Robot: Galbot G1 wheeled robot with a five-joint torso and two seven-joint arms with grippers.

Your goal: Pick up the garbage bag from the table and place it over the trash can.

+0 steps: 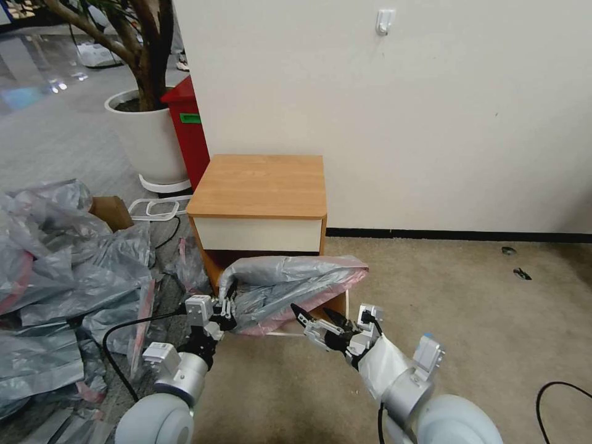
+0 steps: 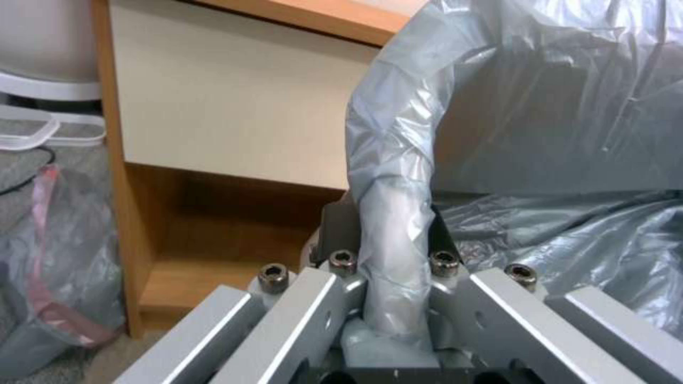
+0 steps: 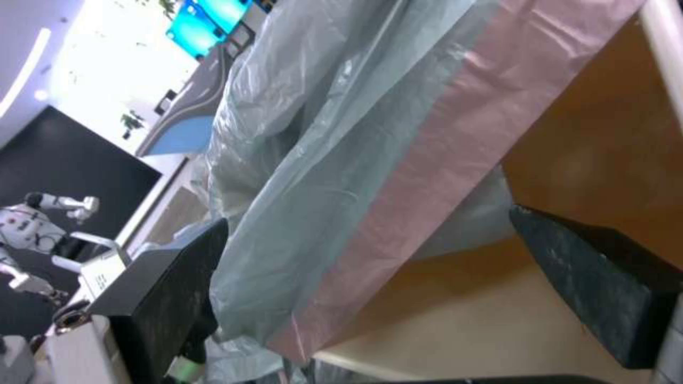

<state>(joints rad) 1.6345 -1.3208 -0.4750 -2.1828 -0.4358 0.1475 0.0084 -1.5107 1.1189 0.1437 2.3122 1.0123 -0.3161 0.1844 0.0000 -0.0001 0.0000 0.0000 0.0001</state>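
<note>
1. The table [image 1: 259, 185] stands against the wall with its top bare; the garbage bag [image 1: 290, 287] is already off it and hangs in front of its lower shelf, low over the carpet.
2. The bag is stretched sideways between the two arms, its pink-red rim [image 1: 320, 296] running along the near lower edge. I judge it is held this way to spread the mouth so it can go over a bin.
3. A beige edge [image 1: 308, 333] shows just beneath the bag; it may be the trash can, but I cannot tell.
4. A heap of similar grey bags [image 1: 55, 277] lies on the floor to the robot's left, apart from the work.
5. The left gripper [image 1: 226, 308] reaches forward and low, clamped on a twisted bunch of the bag's left end.
6. The right gripper [image 1: 314, 317] reaches in from the right, its jaws spread apart with the bag's rim band between the fingers [image 3: 605, 290], not pinched.
</note>
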